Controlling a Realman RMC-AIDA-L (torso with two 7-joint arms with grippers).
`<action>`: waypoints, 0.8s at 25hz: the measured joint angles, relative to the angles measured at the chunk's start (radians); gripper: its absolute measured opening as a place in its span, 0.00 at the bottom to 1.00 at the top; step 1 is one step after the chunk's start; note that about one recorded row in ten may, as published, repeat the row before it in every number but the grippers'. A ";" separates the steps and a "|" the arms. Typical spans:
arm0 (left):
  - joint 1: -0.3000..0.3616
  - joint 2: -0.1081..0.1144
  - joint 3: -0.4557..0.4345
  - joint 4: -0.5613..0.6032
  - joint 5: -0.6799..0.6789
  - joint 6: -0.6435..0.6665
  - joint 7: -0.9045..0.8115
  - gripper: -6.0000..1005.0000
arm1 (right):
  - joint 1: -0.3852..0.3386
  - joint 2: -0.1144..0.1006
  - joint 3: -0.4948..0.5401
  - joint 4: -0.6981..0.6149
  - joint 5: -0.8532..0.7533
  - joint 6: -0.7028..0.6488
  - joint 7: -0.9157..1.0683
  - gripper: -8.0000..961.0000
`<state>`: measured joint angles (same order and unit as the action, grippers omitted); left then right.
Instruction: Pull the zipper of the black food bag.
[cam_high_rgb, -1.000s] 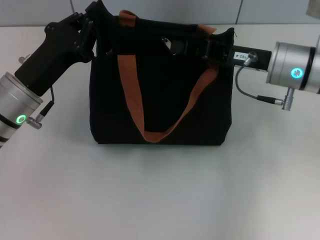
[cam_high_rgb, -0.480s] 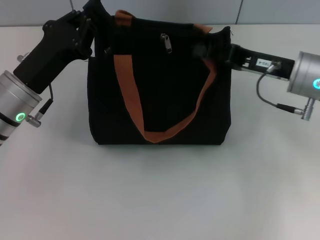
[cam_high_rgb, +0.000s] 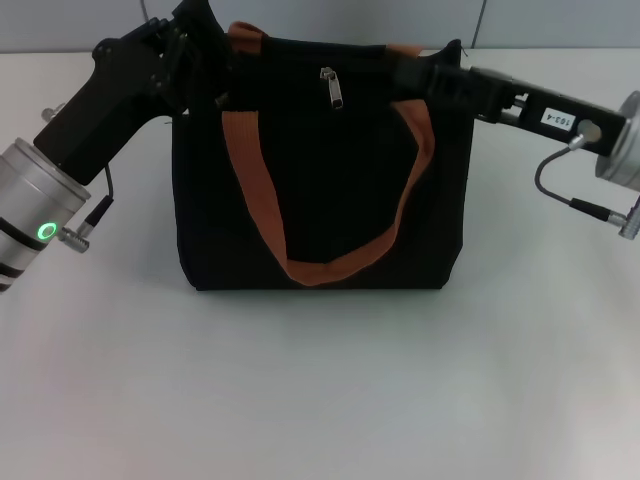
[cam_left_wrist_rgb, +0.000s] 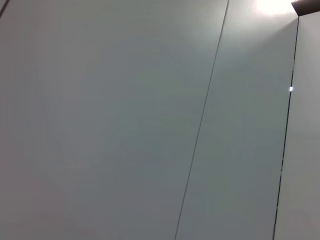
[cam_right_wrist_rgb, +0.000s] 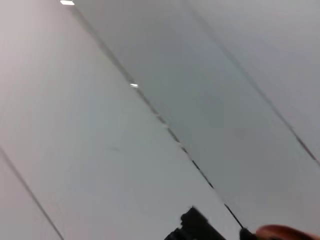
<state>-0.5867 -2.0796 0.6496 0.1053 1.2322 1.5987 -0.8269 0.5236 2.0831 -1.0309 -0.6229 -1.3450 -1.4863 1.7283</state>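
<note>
- Bag: the black food bag is stood upright on the white table, toward the far edge, with an orange-brown strap looped down its near face.
- Zipper: a silver pull is seen hanging at the top edge, about midway along the bag.
- Left gripper: placed at the bag's top left corner, well left of the pull; its grip cannot be told.
- Right gripper: placed at the top right corner, right of the pull and apart from it; its grip cannot be told.
- Wrist views: mostly pale panels are shown.
</note>
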 joint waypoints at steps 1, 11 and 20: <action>-0.005 0.000 0.000 -0.002 0.000 0.002 -0.011 0.04 | -0.003 0.001 0.000 0.001 0.010 -0.014 -0.037 0.07; -0.039 -0.001 -0.021 -0.007 -0.001 -0.032 -0.245 0.04 | -0.011 -0.001 -0.002 0.024 0.009 0.014 -0.187 0.12; -0.012 0.000 -0.047 -0.051 -0.004 -0.137 -0.238 0.04 | 0.013 -0.003 -0.024 0.022 0.008 0.068 -0.203 0.57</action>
<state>-0.5990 -2.0800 0.6023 0.0541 1.2283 1.4613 -1.0653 0.5363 2.0800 -1.0549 -0.6006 -1.3373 -1.4183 1.5249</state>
